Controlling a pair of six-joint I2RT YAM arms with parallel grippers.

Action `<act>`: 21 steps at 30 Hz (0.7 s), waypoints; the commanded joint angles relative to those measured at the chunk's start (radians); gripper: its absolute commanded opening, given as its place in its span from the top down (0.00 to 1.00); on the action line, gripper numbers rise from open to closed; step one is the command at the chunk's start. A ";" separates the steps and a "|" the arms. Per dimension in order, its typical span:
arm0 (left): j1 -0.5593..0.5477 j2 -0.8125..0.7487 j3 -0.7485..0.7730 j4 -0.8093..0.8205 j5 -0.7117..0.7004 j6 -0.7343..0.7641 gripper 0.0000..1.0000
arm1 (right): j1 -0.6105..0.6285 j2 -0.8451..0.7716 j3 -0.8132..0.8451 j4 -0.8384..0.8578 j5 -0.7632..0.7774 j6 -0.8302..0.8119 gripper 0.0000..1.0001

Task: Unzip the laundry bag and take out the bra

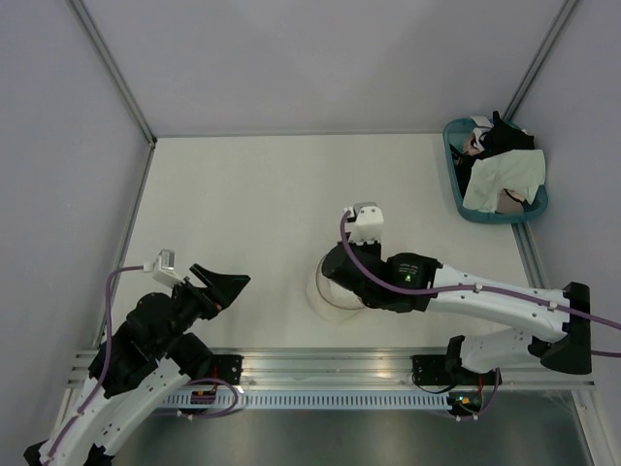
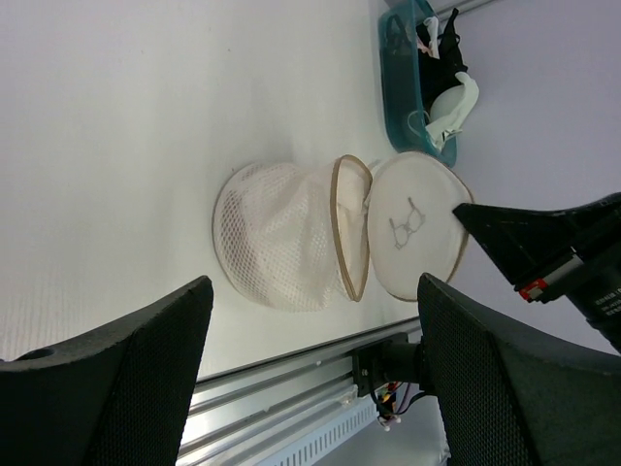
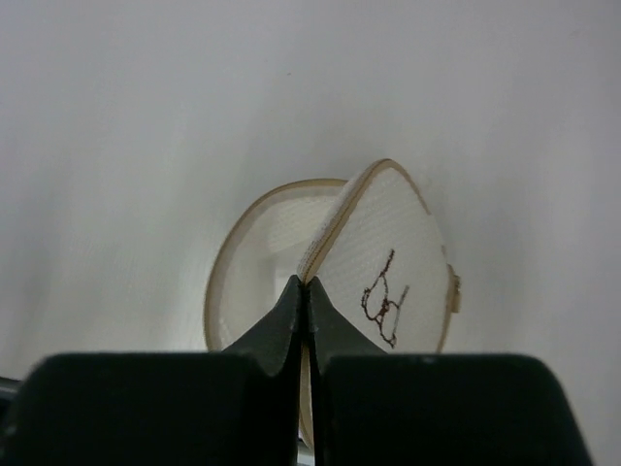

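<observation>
On the bench [image 1: 243,194], the laundry bag [image 2: 277,238] lies at the tips of the right end effector [image 3: 306,291], which is closed at the tan rim of the lid [image 3: 388,252] — bra unseen. Swing the lid wider, slowly — the left end effector [image 1: 225,282], wide open, can steady the bag.

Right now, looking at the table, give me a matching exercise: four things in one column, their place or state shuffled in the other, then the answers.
Things:
1. laundry bag
2. left claw
3. right claw
4. teal basket

Place or state:
A. shut, tips against the bag's tan rim
B. far right corner of the table, clothes inside
C. unzipped and gaping open
D. wide open, holding nothing

Pairs: 1-C, 2-D, 3-A, 4-B
</observation>
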 commanded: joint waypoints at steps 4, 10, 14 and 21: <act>0.003 0.057 0.022 0.037 0.012 -0.027 0.11 | -0.026 0.036 0.065 -0.522 0.262 0.304 1.00; 0.003 0.077 0.044 0.037 0.010 -0.019 0.11 | -0.175 0.015 0.002 -0.679 0.257 0.386 0.73; 0.003 0.103 0.047 0.062 0.039 -0.009 0.12 | -0.218 0.024 0.018 -0.678 0.322 0.383 0.02; 0.003 0.340 0.019 0.383 0.321 0.119 0.10 | -0.220 -0.023 0.039 -0.551 0.335 0.270 0.02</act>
